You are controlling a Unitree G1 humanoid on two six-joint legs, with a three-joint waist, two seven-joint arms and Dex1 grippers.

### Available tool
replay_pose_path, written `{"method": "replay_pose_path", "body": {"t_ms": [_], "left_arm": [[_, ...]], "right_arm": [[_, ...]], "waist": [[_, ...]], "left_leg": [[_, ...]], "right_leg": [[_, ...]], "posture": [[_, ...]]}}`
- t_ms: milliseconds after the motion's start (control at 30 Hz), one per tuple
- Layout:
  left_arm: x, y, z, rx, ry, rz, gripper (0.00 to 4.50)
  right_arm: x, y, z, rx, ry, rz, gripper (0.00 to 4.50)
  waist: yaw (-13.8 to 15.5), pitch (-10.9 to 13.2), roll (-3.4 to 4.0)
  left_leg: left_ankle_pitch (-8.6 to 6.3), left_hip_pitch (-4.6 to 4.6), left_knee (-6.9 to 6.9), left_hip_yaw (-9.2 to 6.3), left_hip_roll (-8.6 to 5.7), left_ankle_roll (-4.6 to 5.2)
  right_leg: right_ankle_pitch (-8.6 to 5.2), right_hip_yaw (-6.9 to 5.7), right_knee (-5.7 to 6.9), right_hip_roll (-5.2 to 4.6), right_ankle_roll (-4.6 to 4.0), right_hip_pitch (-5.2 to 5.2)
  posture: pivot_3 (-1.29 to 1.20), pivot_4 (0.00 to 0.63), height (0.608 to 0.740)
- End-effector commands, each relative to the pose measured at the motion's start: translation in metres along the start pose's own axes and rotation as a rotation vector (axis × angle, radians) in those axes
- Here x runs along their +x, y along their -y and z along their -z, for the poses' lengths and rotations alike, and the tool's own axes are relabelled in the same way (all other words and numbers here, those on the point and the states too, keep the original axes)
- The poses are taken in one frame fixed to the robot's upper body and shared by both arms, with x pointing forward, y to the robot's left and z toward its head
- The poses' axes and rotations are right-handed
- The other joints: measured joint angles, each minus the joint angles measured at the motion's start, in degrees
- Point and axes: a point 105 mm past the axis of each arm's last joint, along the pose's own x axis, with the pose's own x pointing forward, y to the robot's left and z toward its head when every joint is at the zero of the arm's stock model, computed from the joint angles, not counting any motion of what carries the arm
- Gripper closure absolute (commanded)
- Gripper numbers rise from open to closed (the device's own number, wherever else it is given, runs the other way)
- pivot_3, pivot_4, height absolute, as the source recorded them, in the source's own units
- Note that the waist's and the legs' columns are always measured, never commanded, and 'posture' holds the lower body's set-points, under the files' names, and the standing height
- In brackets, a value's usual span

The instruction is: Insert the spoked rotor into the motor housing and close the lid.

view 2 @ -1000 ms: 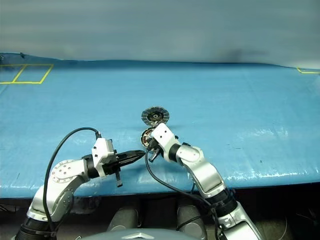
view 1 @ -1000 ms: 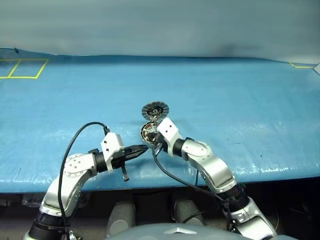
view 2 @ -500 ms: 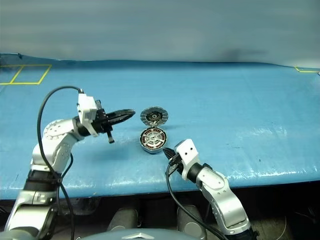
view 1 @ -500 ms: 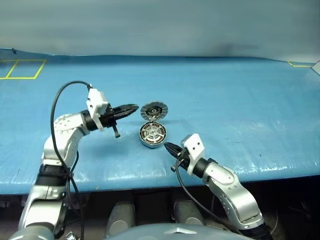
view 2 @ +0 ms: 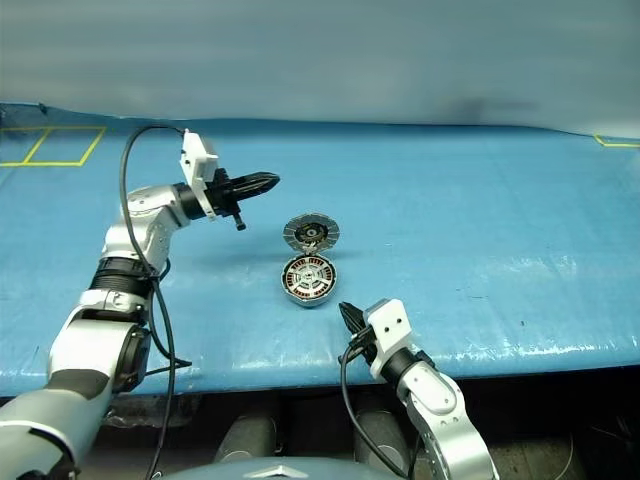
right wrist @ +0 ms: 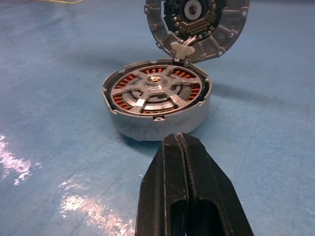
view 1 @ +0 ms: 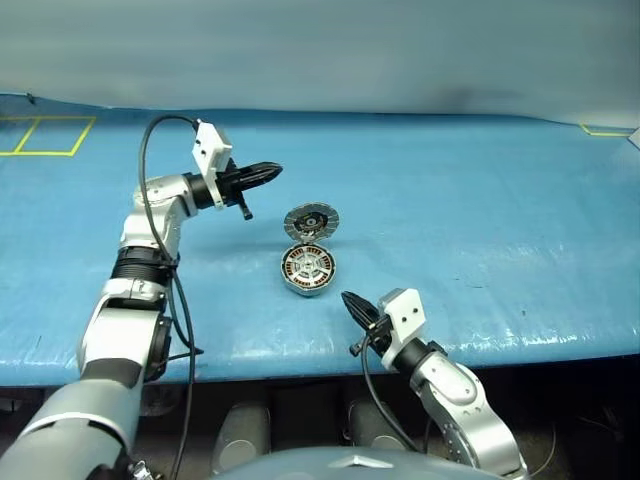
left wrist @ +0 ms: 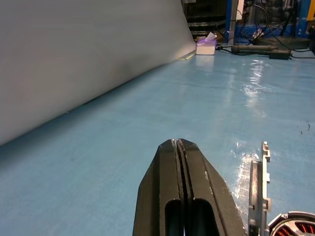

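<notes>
The blue bench (view 1: 480,200) carries the motor housing (right wrist: 156,105), just ahead of the right claw (view 1: 347,299), fingers pressed together. The spoked rotor (right wrist: 153,92) sits inside it. The lid (view 1: 310,221) stands open behind, below the left claw (view 1: 274,170), also closed, empty.

A blue sheet (view 1: 480,200) covers the table, with yellow tape lines (view 1: 45,137) at its far corner. A grey wall (view 1: 320,50) stands behind.

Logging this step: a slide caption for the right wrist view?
Shut right claw faces the housing, rotor seated inside, lid standing open.
</notes>
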Motion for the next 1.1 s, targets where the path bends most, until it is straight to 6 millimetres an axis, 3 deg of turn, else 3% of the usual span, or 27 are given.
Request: {"method": "replay_pose_path", "body": {"t_ms": [33,233,500,833,1100], "left_arm": [[0.015,0.003,-0.007,0.013,0.017,0.054,4.46],[0.028,0.011,0.001,-0.054,-0.002,0.112,4.46],[0.031,0.022,0.02,-0.099,-0.132,0.202,4.46],[0.046,0.038,0.028,-0.066,-0.223,0.293,4.46],[0.045,0.056,0.03,-0.01,-0.327,0.478,4.46]], "right_arm": [[0.0,0.005,-0.008,-0.037,0.068,0.06,4.5],[-0.003,-0.001,-0.001,-0.037,0.064,0.067,4.5],[-0.002,-0.004,0.002,-0.018,0.066,0.12,4.5],[-0.005,0.0,0.003,-0.017,0.053,0.166,4.5],[-0.011,0.003,0.008,-0.002,0.032,0.215,4.5]], "waist": [[-0.1,0.0,0.0],[-0.2,0.0,-0.01],[-0.1,0.0,-0.01],[0.0,0.0,-0.01],[-0.1,0.0,-0.01]], "left_leg": [[-0.01,-0.02,-0.01,0.0,0.0,0.01],[-0.04,-0.05,-0.15,0.0,0.01,0.06],[-0.05,-0.08,-0.13,-0.02,0.01,0.07],[-0.05,-0.09,-0.12,-0.03,0.0,0.08],[-0.05,-0.09,-0.12,-0.02,0.0,0.08]], "right_leg": [[0.01,0.0,-0.02,0.0,0.02,-0.01],[0.04,0.0,-0.21,0.01,0.06,-0.03],[0.04,0.0,-0.25,0.01,0.06,-0.01],[0.05,0.0,-0.25,0.01,0.08,0.0],[0.05,0.0,-0.25,0.01,0.09,0.0]], "posture": [[0.0,0.15,0.74],[0.0,0.15,0.74],[0.0,0.15,0.74],[0.0,0.15,0.74],[0.0,0.15,0.74]]}}
